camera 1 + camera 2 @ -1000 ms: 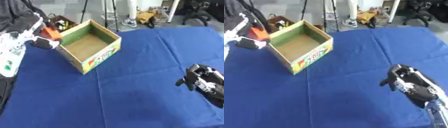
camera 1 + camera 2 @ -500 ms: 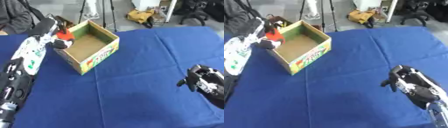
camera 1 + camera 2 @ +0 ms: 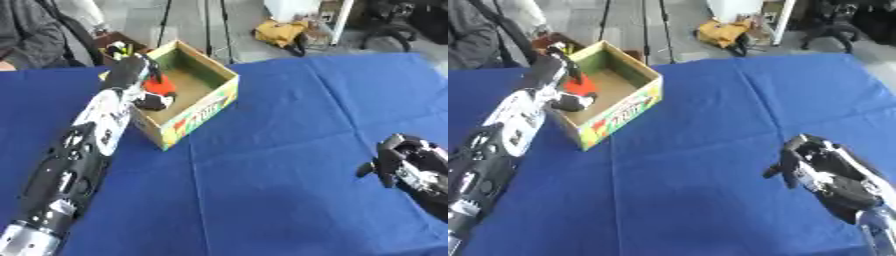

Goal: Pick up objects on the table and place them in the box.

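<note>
Left hand [image 3: 144, 87] curled round red-orange object [image 3: 159, 86], held over near-left part of box [image 3: 206, 102] opening, probably inside rim line. Release point directly below. Right hand [image 3: 815, 165] far off, lower right, fingers curled, empty.

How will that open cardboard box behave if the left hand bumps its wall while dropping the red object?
The open cardboard box looks light and nearly empty, so it would probably slide on the blue cloth. Its low, wide shape makes tipping unlikely. The left hand holds the red object over it.
</note>
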Available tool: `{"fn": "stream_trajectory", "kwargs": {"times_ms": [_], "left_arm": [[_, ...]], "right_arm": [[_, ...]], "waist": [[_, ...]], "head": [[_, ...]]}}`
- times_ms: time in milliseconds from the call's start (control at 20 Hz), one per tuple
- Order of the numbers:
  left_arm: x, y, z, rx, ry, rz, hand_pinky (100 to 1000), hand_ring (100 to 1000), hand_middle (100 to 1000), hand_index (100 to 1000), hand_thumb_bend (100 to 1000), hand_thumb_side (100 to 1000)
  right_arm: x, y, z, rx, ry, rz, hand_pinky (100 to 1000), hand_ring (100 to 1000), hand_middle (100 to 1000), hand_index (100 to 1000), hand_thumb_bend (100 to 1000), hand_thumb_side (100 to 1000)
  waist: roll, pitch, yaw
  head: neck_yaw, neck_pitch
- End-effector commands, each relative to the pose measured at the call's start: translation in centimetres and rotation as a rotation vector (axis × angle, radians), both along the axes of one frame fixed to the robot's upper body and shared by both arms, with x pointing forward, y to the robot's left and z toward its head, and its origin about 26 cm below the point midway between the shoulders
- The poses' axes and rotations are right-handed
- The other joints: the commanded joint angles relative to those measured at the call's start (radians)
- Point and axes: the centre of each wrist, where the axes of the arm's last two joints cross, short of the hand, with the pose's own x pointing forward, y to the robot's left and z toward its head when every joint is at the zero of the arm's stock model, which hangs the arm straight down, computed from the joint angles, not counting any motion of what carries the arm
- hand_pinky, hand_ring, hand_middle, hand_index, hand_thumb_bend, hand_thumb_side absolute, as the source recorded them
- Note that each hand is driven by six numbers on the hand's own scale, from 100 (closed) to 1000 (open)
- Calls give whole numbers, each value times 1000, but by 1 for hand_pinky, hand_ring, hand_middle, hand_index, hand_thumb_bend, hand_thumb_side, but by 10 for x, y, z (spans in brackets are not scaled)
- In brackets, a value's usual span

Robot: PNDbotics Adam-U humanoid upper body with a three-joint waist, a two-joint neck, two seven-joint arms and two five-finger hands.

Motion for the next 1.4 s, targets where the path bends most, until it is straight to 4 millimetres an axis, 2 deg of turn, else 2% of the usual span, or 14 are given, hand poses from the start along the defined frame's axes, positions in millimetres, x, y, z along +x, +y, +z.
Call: {"fn": "stream_trajectory", "kwargs": {"times_ms": [50, 100, 150, 200, 250, 450, 750, 800, 950, 1200, 1400], "left_arm": [[3, -9, 10, 49, 19, -68, 598, 463, 478, 772, 747, 529], [3, -10, 10, 66, 38, -97, 625, 499, 512, 785, 821, 563], [2, -11, 10, 79, 52, -119, 717, 623, 628, 821, 1000, 638], [2, -12, 9, 91, 69, -141, 754, 675, 679, 832, 1000, 652], [2, -12, 9, 99, 83, -158, 824, 758, 751, 846, 1000, 708], [-1, -13, 13, 108, 81, -205, 938, 872, 852, 875, 1000, 814], [-11, -14, 30, 49, -43, -235, 938, 868, 850, 869, 1000, 838], [-11, -15, 32, 42, -52, -238, 861, 794, 782, 819, 1000, 808], [-17, -3, 43, -40, -145, -250, 814, 744, 728, 785, 963, 803], [-41, 33, 32, -182, -276, -234, 766, 675, 659, 739, 843, 831], [-66, 42, 15, -276, -343, -212, 750, 648, 631, 723, 812, 838]], "right_arm": [[1, -1, 7, -16, -25, 4, 592, 314, 346, 385, 100, 143], [1, -1, 7, -16, -25, 4, 592, 314, 346, 385, 100, 142], [1, -1, 7, -16, -25, 4, 592, 314, 346, 385, 100, 142], [1, -1, 7, -16, -24, 4, 592, 314, 346, 385, 100, 142], [1, -1, 7, -15, -24, 4, 592, 314, 346, 385, 100, 143], [1, -1, 7, -15, -23, 2, 592, 313, 346, 385, 100, 143], [1, -1, 6, -19, -21, 2, 592, 313, 346, 385, 100, 142], [1, -1, 6, -19, -21, 0, 592, 314, 346, 385, 100, 142], [1, -3, 6, -15, -21, -14, 592, 314, 345, 385, 100, 142], [1, -5, 6, -20, -22, -26, 591, 313, 345, 384, 100, 143], [2, -5, 7, -20, -24, -26, 591, 314, 345, 385, 100, 143]], "waist": [[-1, -16, -2], [-2, -16, -2], [-2, -16, -2], [-2, -16, -2], [-2, -16, -1], [-1, -16, 2], [0, -13, 6], [-1, -13, 7], [0, -12, 19], [11, -13, 35], [12, -13, 39]], "head": [[3, -11], [4, -11], [4, -11], [3, -10], [3, -10], [1, -13], [-3, -14], [-5, -12], [-23, -10], [-41, -13], [-49, -15]]}}
